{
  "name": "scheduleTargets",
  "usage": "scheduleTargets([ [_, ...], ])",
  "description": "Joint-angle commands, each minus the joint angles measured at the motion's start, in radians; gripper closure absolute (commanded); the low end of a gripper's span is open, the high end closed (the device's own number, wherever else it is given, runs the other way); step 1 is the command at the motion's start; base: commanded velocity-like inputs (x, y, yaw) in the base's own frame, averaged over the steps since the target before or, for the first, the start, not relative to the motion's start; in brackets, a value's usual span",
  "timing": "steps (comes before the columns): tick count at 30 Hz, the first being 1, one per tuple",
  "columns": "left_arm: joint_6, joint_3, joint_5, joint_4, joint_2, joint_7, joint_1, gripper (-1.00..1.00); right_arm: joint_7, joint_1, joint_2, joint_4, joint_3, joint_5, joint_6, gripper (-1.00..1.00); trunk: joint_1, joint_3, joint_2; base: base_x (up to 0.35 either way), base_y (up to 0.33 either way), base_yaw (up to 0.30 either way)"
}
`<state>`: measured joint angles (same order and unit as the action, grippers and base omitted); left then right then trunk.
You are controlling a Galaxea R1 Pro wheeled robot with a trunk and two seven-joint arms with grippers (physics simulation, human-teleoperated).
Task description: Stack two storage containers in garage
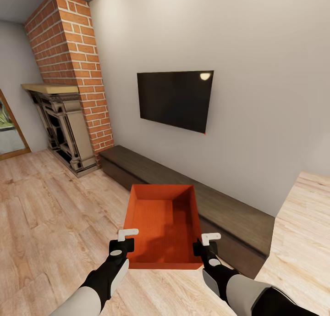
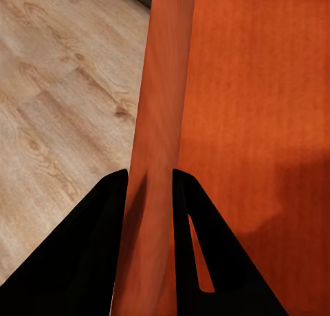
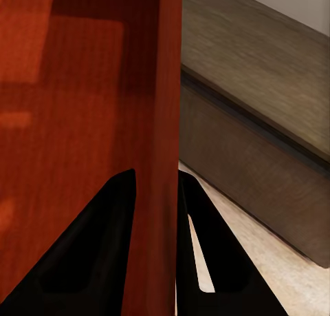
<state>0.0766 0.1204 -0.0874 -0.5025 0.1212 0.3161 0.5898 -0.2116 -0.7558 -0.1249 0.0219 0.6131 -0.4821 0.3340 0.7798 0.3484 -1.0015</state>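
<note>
Left gripper [image 1: 123, 242]: closed on the left wall of the storage container [image 1: 164, 224]; in the left wrist view its two dark fingers [image 2: 89, 254] sit one on each side of that wall, pressed against it, at [image 2: 149, 185].
Right gripper [image 1: 207, 245]: clamped the same way on the container's right wall; the right wrist view shows a finger [image 3: 103, 247] inside and one outside the wall, both touching it, at [image 3: 157, 185].
Storage container: an open orange-red box, empty inside, held between the two arms in front of the robot and lifted above the wood floor [image 1: 50, 215]; its near wall lies just behind the gripper fingers, its far end reaches toward the low cabinet.
Wood floor: light planks under and to the left of the container, seen also past the left wall in the left wrist view [image 2: 62, 102].
Low cabinet [image 1: 192, 196]: long, dark, running along the wall behind and right of the container; its front and top show beside the right wall in the right wrist view [image 3: 254, 116].
TV [image 1: 176, 98]: black, mounted on the white wall above the cabinet.
Fireplace [image 1: 64, 123]: brick chimney with a dark surround, at the far left end of the cabinet.
Glass door [image 1: 9, 128]: wood-framed, at the far left edge.
</note>
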Motion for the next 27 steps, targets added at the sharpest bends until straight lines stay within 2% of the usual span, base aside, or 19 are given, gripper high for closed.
scheduleTargets([
  [1,0.006,-0.005,0.003,-0.008,0.003,0.012,0.001,1.00,0.000,0.000,-0.010,-0.002,-0.021,-0.012,0.002,1.00,0.000,0.001,-0.001,0.000,0.000,0.000],
  [14,0.006,-0.005,0.003,-0.008,0.003,0.011,0.001,1.00,0.000,0.000,-0.010,-0.002,-0.021,-0.012,0.001,1.00,0.000,0.001,-0.001,0.000,0.000,0.000],
  [27,0.008,-0.004,0.003,-0.007,0.002,0.011,0.001,1.00,0.000,0.000,-0.010,-0.002,-0.021,-0.012,0.002,1.00,-0.050,-0.040,0.090,0.000,0.000,0.000],
])
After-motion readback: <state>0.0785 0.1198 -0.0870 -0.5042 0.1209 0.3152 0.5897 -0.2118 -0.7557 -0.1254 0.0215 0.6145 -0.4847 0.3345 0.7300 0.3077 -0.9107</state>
